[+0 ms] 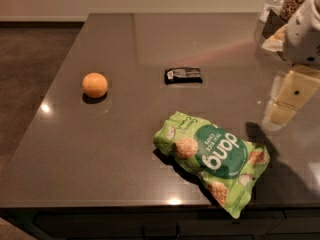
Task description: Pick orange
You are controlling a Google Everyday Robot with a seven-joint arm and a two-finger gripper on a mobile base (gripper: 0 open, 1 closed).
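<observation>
The orange (94,84) is a small round fruit resting on the dark grey countertop (115,144), at the left side. My gripper (286,101) hangs above the counter at the right edge of the view, far to the right of the orange, with pale cream fingers (292,91) pointing down. It holds nothing that I can see. The white arm body is above it at the top right.
A green rice-chip bag (212,156) lies near the counter's front edge, right of centre. A small black packet (183,75) lies mid-counter. Containers and a bottle (280,4) stand at the back right. The floor drops away on the left.
</observation>
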